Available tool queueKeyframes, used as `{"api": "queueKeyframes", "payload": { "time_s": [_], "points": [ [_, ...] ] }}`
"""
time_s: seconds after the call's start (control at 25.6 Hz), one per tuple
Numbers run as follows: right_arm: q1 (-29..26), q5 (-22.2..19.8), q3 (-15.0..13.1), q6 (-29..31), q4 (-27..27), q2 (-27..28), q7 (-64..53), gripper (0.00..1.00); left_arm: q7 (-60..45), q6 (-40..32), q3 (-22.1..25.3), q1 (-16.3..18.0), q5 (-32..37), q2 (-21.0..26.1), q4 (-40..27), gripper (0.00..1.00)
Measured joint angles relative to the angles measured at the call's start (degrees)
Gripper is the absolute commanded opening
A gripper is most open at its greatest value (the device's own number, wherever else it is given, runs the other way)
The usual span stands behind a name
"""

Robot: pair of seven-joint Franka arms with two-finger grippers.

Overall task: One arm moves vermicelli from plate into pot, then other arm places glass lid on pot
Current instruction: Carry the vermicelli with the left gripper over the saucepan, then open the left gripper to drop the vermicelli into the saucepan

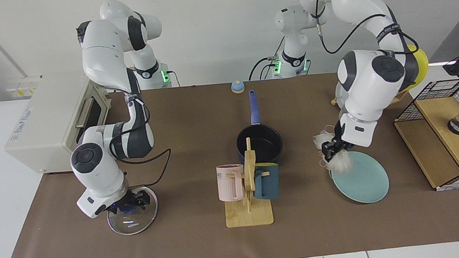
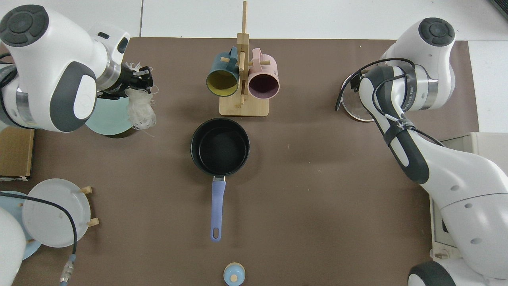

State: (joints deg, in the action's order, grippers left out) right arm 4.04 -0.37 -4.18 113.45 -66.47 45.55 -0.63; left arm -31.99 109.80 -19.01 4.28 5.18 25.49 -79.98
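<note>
Left gripper (image 1: pixel 331 150) clamped on vermicelli (image 1: pixel 337 162), raised above the plate (image 1: pixel 362 177) edge nearest the pot (image 1: pixel 260 143) at mat centre. Right gripper (image 1: pixel 130 202) over the glass lid (image 1: pixel 133 220); jaws seemingly apart. Brown mat (image 1: pixel 181 241), white wall

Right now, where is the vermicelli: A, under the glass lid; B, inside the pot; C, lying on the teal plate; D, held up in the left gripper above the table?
D: the white vermicelli hangs from the left gripper, lifted clear of the bare teal plate; the pot is empty, and the right gripper is down at the glass lid.
</note>
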Motion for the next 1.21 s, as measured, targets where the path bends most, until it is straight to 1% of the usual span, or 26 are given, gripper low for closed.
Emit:
{"api": "queueKeyframes", "payload": {
  "time_s": [0.08,0.12,0.16,0.2,0.23,0.31,0.47,0.62,0.82,0.94,1.21],
  "points": [
    [0.0,0.0,0.0,0.0,-0.2,-0.1,0.0,0.51,-3.9,-0.2,-1.6,-1.0,0.7,-0.4,-0.2,0.0],
    [0.0,0.0,0.0,0.0,-0.2,-0.2,0.0,0.39,-5.4,-0.2,-2.4,-1.6,0.9,-0.4,-0.4,0.0],
    [0.0,0.0,0.0,0.0,-0.3,-0.2,0.0,0.29,-6.7,-0.2,-3.2,-2.0,1.0,-0.5,-0.8,0.0],
    [0.0,0.0,0.0,0.0,-0.3,-0.2,0.0,0.22,-7.7,-0.2,-4.0,-2.5,1.0,-0.6,-1.4,0.0],
    [0.0,0.0,0.0,0.0,-0.4,-0.3,0.0,0.18,-8.4,0.0,-4.9,-2.8,1.1,-0.7,-2.2,0.0],
    [0.0,0.0,0.0,0.0,-0.4,-0.3,0.0,0.14,-9.2,1.1,-6.4,-3.1,1.1,-1.2,-4.4,0.0],
    [0.0,0.0,0.0,0.0,-0.5,-0.5,0.0,0.09,-9.6,5.2,-8.5,-3.3,1.0,-3.1,-10.9,0.0],
    [0.0,0.0,0.0,0.1,-0.6,-0.5,0.0,0.09,-9.6,7.3,-9.7,-3.2,0.2,-5.2,-15.8,0.0],
    [0.1,0.0,0.0,0.2,-0.6,-0.8,0.0,0.07,-9.6,7.6,-10.7,-3.2,-0.2,-6.8,-18.5,0.0],
    [0.4,0.0,0.0,0.1,-0.6,-1.8,0.0,0.0,-10.0,7.8,-11.6,-3.2,-0.2,-7.1,-19.7,0.0],
    [1.5,0.0,0.0,-3.7,-0.6,-6.7,0.0,0.0,-11.8,14.6,-12.4,-3.2,-0.2,-6.7,-23.5,0.0]
  ]
}}
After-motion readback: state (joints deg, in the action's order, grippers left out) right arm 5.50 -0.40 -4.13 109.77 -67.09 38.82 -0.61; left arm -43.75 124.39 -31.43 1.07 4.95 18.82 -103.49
